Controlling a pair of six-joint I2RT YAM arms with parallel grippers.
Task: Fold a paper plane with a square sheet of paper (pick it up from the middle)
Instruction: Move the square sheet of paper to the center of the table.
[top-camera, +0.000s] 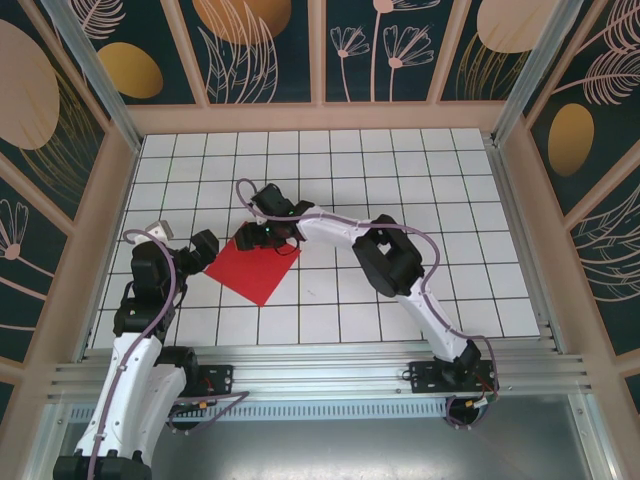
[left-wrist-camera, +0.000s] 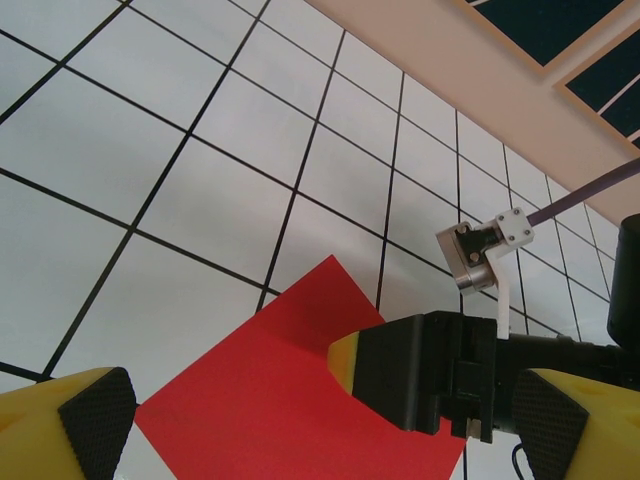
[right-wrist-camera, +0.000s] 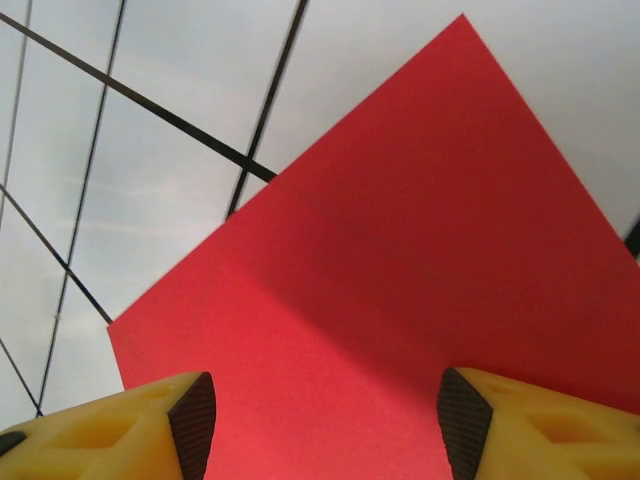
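Gridded table (top-camera: 400, 180) — red square sheet (top-camera: 255, 270) atop

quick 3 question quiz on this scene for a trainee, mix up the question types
1. True or false: the square sheet of paper is already folded into a pointed dart.
2. Where is the right gripper? A) parked by its base B) at the sheet's far edge, jaws apart C) holding the sheet up in the air
3. Short answer: the left gripper sits by the sheet's left corner. Are its jaws open or shut?
Key: 1. False, it lies flat and square. 2. B. 3. Open, holding nothing.
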